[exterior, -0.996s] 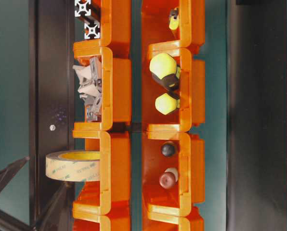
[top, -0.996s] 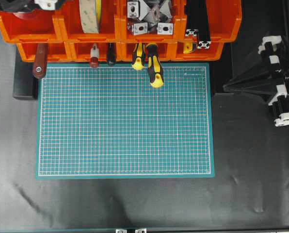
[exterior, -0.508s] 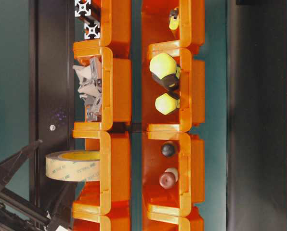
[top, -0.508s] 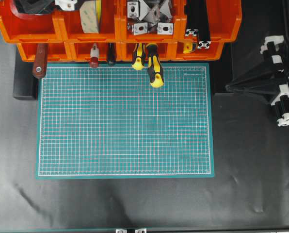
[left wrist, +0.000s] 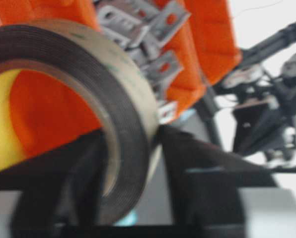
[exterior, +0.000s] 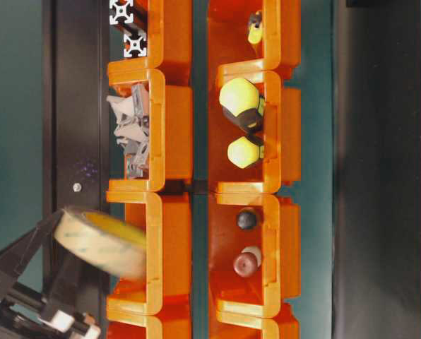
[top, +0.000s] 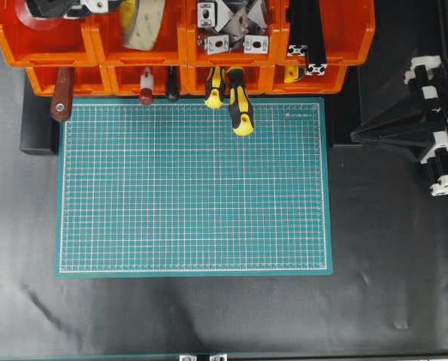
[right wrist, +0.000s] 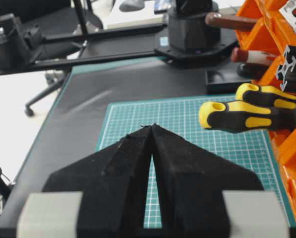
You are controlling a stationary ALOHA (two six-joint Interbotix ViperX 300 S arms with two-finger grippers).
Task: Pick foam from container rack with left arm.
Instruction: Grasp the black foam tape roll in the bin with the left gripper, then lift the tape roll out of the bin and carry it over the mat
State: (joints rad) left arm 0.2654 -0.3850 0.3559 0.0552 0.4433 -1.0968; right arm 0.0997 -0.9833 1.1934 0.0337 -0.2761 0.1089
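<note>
From overhead, the container rack (top: 186,45) runs along the top edge, its lower bins touching the far edge of the green cutting mat (top: 194,184). The foam (top: 143,22) sits tilted in the second upper bin from the left, with the left gripper (top: 96,7) reaching in from the top left corner, only partly in view. A yellow and black screwdriver (top: 239,101) sticks out of a lower bin onto the mat. The right gripper (top: 359,134) rests at the right side, well apart from the rack, pointing toward the mat.

In the table-level view, which is turned on its side, the foam (exterior: 101,244) is blurred and tilted at the mouth of its orange bin (exterior: 161,254). The left gripper (exterior: 58,244) comes in from the lower left corner, its black fingers on either side of the roll, white pieces showing further back.

The left wrist view shows the foam (left wrist: 123,124) close up, a dark ring with a cream outer band. One black finger (left wrist: 78,173) lies inside the ring and the other outside, pinching the wall of the roll. Metal brackets (left wrist: 148,44) fill the bin beyond.

The right wrist view shows the right gripper (right wrist: 153,130) level above the mat (right wrist: 187,119), its two black fingers pressed together at the tips, holding nothing. The screwdriver (right wrist: 247,115) is ahead to its right.
</note>
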